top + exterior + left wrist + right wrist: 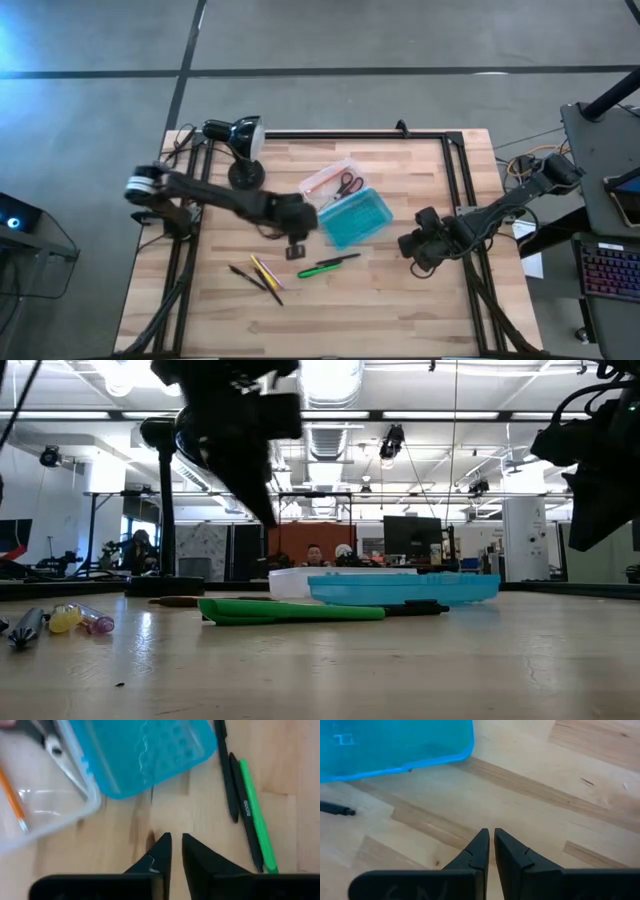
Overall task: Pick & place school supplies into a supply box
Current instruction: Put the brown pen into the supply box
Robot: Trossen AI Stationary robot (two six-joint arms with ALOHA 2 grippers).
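The supply box lies open at mid-table: its teal half (357, 219) (150, 750) and its clear half (333, 182) (45, 805), which holds the red-handled scissors (347, 184) and an orange pencil (12, 800). A green marker (320, 268) (256, 820) and a dark pen (341, 259) (226, 775) lie on the wood near the box. A yellow pen, a purple pen and dark pens (258, 274) lie further left. My left gripper (298, 222) (176, 840) hovers shut and empty over a brown pen beside the teal half's corner. My right gripper (413, 246) (491, 835) hangs shut and empty to the box's right.
A black desk lamp (240, 140) stands at the table's far left, its base (245, 173) just behind my left arm. A black frame rail (460, 170) runs along the table's right side. Bare wood (390, 300) lies near the front edge. People show in the room behind (315, 553).
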